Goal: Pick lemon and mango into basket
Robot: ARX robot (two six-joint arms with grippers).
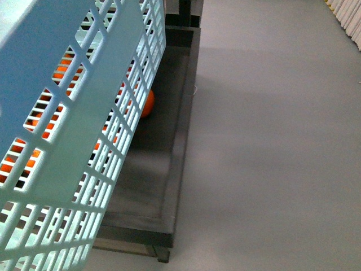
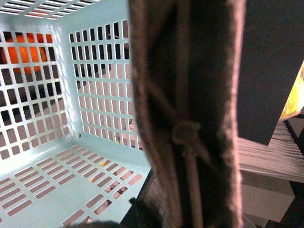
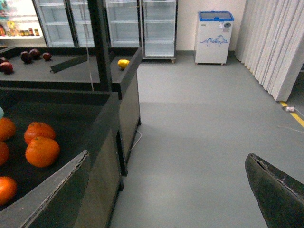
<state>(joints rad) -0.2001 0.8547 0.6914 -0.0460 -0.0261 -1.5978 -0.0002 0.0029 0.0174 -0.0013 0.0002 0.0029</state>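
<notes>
The light teal basket (image 1: 73, 141) hangs tilted and fills the left of the front view; its slotted inside (image 2: 57, 156) holds no fruit. My left gripper (image 2: 187, 211) is shut on its brown ribbed handle (image 2: 185, 95), which carries a zip tie. My right gripper (image 3: 166, 190) is open over bare floor, with nothing between its fingers (image 3: 275, 190). A small rounded yellow fruit, the lemon by its look (image 3: 123, 63), lies on the far dark shelf. A yellow-orange patch (image 2: 294, 95) peeks past a dark panel; I cannot tell whether it is the mango.
Oranges (image 3: 42, 151) lie in the dark display tray (image 1: 175, 158), one beside the basket (image 1: 148, 103). Dark red fruits (image 3: 28, 55) sit on the far shelf. Glass-door fridges (image 3: 156, 28), a chest freezer (image 3: 214, 37) and a curtain (image 3: 275, 47) border the grey floor (image 1: 271, 141).
</notes>
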